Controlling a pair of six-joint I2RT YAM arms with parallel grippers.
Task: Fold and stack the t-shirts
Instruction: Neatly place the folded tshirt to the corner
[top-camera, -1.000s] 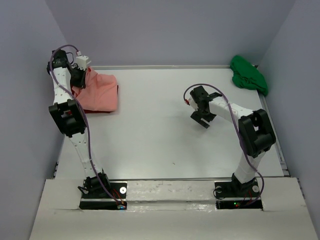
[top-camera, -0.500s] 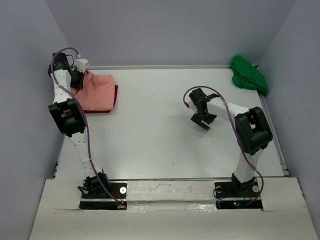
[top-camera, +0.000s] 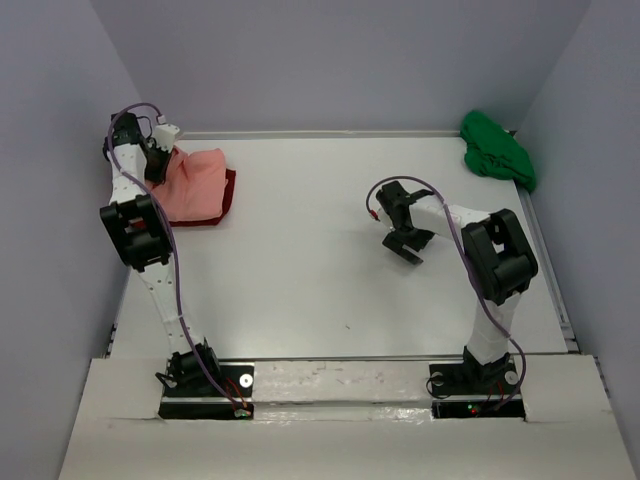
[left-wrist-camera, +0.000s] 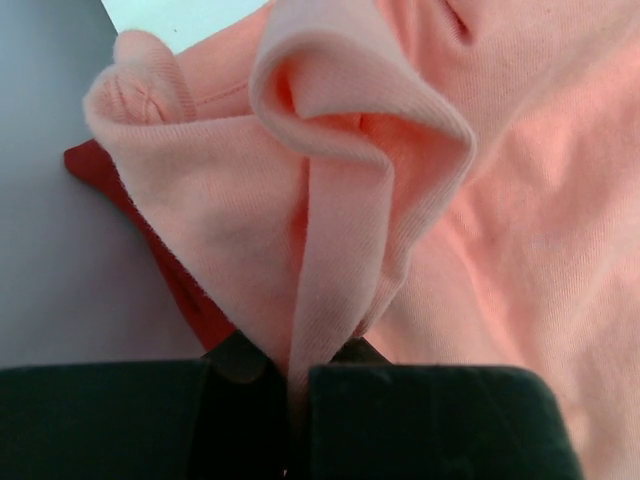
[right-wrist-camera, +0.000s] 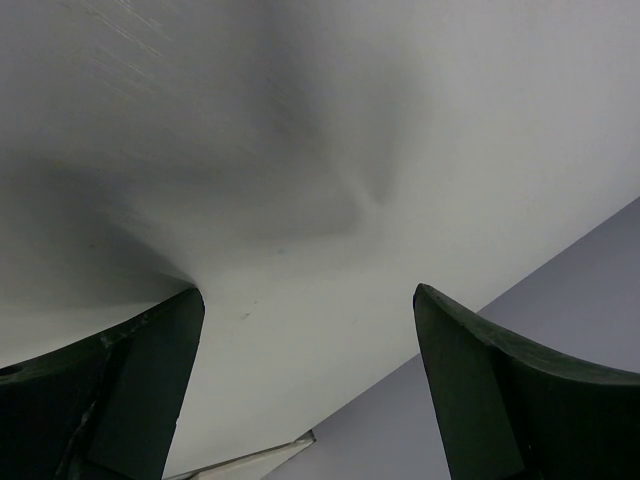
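the salmon-pink t-shirt (top-camera: 195, 185) is found at about 10 o'clock on the table (top-camera: 300, 280), laid as a folded pad over the deep red t-shirt (top-camera: 229, 192), of which only a narrow rim is shown along the 3 o'clock and 6 o'clock edges. the left gripper (left-wrist-camera: 290, 375) is seen closed narrow on a raised fold of the pink cloth, at the far-left corner of the pad; the ribbed hem is bunched and lifted between the jaws, and the rest of the shirt is spread away from the gripper towards 4 o'clock in the overhead view. the red shirt is not caught in that grip as far as can be told from the wrist view.

the right gripper (top-camera: 405, 245) is held wide, with nothing between its fingers, just above bare table right of the middle.

the bright green t-shirt (top-camera: 497, 150) is left as an unfolded heap in the far-right corner, at about 1 o'clock from the right gripper and well apart from it. its long axis is judged to run from 11 to 5 o'clock along the right wall. it is much nearer the right arm than the left, so the fetching of it is judged to fall to the right arm, once the pink corner is set down.
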